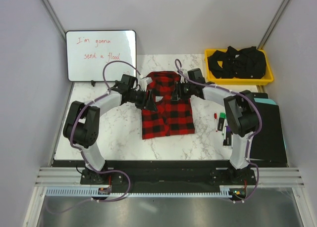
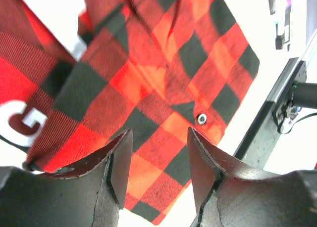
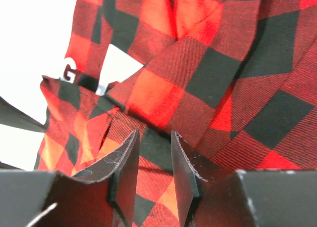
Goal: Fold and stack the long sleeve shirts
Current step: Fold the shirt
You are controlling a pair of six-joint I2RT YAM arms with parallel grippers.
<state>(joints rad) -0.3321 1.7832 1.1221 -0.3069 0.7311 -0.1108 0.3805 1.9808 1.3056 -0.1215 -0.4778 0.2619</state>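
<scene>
One of the long sleeve shirts [image 1: 167,111], red-and-black check, lies partly folded on the marble table [image 1: 119,133], collar end toward the back. My left gripper [image 1: 146,99] hovers over its left edge. In the left wrist view the left gripper [image 2: 159,133] is open, with the shirt [image 2: 163,73] and a metal snap [image 2: 201,119] below the gap. My right gripper [image 1: 174,94] is over the shirt's upper right. In the right wrist view the right gripper [image 3: 154,135] stands narrowly open just above rumpled folds of the shirt [image 3: 208,73], with nothing pinched.
A whiteboard [image 1: 100,55] with red writing leans at the back left. A yellow bin [image 1: 238,79] at the back right holds black garments. Markers [image 1: 221,122] lie right of the shirt, beside a dark flat board [image 1: 267,130]. The table's front edge runs along a black rail [image 1: 168,165].
</scene>
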